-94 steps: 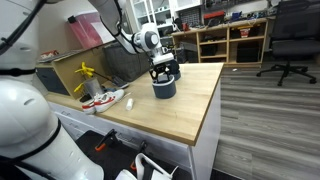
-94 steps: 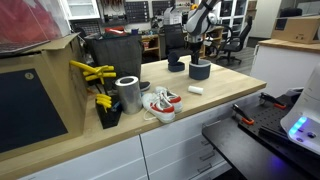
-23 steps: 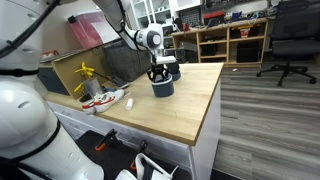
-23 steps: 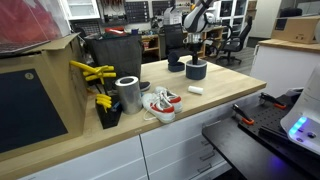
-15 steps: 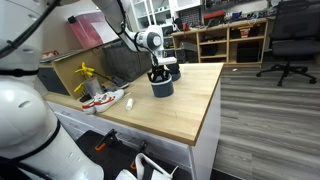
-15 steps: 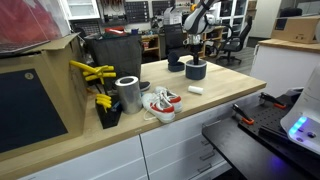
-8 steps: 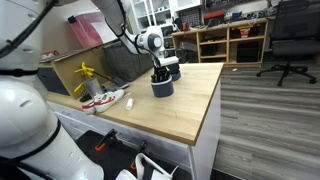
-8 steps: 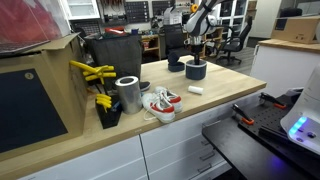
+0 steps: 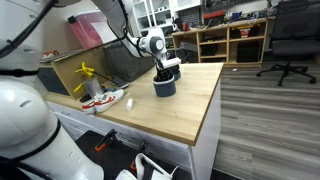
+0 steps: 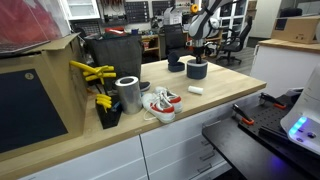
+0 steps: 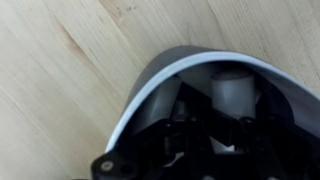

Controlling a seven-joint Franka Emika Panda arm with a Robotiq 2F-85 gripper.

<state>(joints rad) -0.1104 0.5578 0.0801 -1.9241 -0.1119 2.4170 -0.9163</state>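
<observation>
A dark grey cup (image 9: pixel 165 88) with a pale rim stands on the wooden table top (image 9: pixel 180 110), near its far edge; it also shows in the other exterior view as the dark cup (image 10: pixel 198 71). My gripper (image 9: pixel 163 74) reaches straight down into its mouth, as the gripper (image 10: pixel 197 60) also shows from the other side. In the wrist view the cup's rim (image 11: pixel 150 85) arcs across the frame and the gripper (image 11: pixel 205 140) sits dark inside it, fingers drawn together. A small pale patch shows near the tips; I cannot tell whether anything is held.
A second dark bowl (image 10: pixel 176 66) sits just behind the cup and a small white piece (image 10: pixel 196 90) lies in front of it. A pair of white-and-red shoes (image 10: pixel 160 103), a metal can (image 10: pixel 128 94), yellow tools (image 10: pixel 92 72) and a black bin (image 10: pixel 112 55) crowd one end.
Within the last second the fingers have closed inside the cup. The hand has shifted only slightly over the cup; the cup stays in place.
</observation>
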